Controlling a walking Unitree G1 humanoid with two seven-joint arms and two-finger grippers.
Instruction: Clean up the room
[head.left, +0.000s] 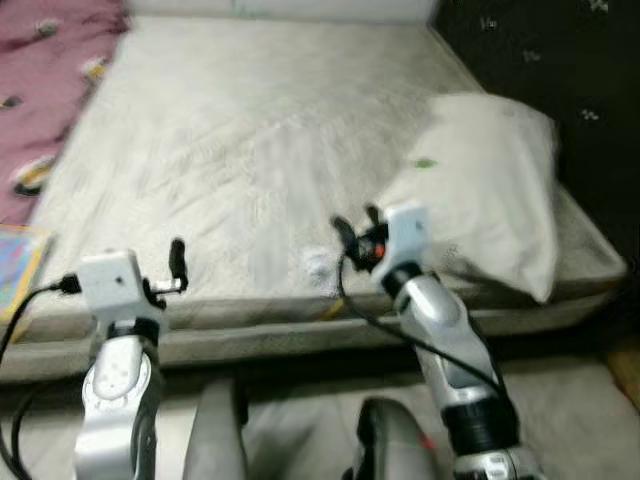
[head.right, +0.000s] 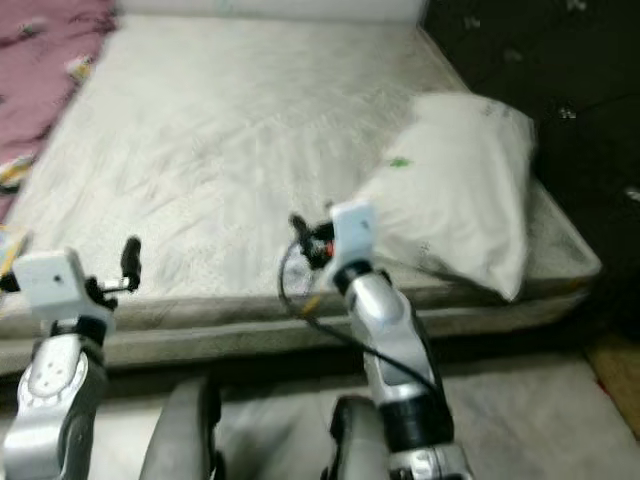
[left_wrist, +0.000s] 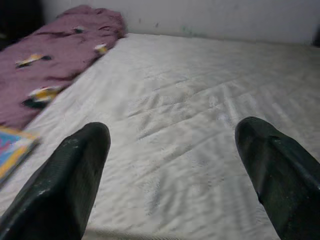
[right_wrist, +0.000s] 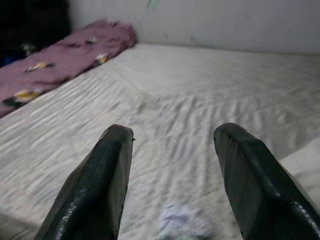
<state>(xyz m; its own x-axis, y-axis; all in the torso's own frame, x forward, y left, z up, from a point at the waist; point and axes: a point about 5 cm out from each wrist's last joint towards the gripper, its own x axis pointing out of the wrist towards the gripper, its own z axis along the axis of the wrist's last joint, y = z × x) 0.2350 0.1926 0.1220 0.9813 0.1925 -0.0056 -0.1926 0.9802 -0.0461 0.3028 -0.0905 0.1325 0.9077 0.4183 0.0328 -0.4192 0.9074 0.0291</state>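
nearest, two silver arms raised in front of the bed (head.left: 250, 150). left claw (left_wrist: 175, 165) held over the near left edge of the mattress, black fingers (left_wrist: 75, 175) spread wide apart, nothing between them. right claw (right_wrist: 172, 170) further in and to the right, over the near edge close to the pillow (head.left: 490, 180), fingers (right_wrist: 100, 180) likewise parted and empty.

just beyond the right claw, a small crumpled scrap of white paper or tissue (head.left: 317, 265) lying on the mattress near its front edge, slightly left of the claw in the head views; too blurred to tell any long axis or direction.

at the near left corner, a colourful flat book (head.left: 20, 262) partly on the mattress edge, tilted, its long side running roughly away from the robot.

right of the scrap, the white pillow lying lengthwise near to far along the right side of the bed, a small green mark on its top.

farther back on the left, a maroon patterned blanket (head.left: 50, 60) bunched along the left side, stretching toward the far wall.

beyond the pillow, dark surroundings to the right of the bed.
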